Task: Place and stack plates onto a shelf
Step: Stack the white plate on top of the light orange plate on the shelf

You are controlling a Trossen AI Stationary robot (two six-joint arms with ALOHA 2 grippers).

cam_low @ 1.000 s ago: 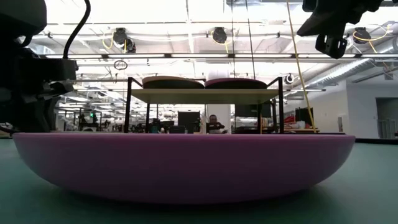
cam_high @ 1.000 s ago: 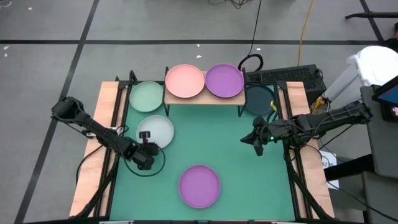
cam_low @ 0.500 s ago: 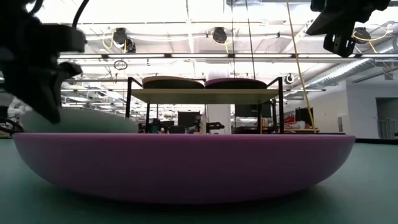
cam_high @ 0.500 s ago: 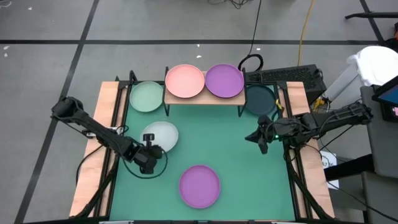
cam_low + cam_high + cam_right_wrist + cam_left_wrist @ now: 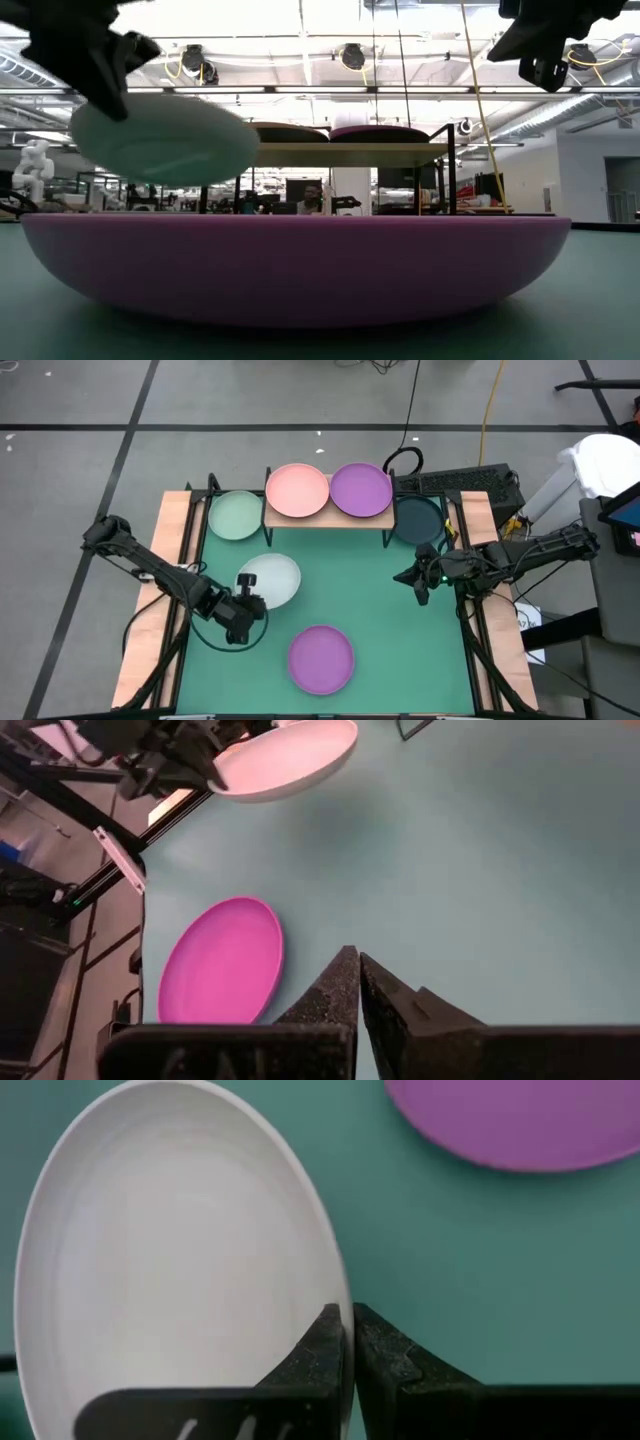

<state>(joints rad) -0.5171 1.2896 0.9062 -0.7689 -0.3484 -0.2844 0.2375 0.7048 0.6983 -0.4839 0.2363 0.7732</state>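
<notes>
High view: left gripper (image 5: 243, 610) pinches rim of pale white-blue plate (image 5: 272, 579) at its 7 o'clock, mid-left of table. Shelf (image 5: 328, 517) at 12 o'clock carries pink plate (image 5: 297, 490) and purple plate (image 5: 360, 489). Right gripper (image 5: 419, 587) at 3 o'clock, holding nothing.

Low view: pale plate (image 5: 165, 139) is lifted, tilted, above second purple plate (image 5: 295, 268).

Left wrist view: fingers (image 5: 322, 1348) clamp plate rim.

Right wrist view: fingers (image 5: 335, 985) pressed together.
</notes>
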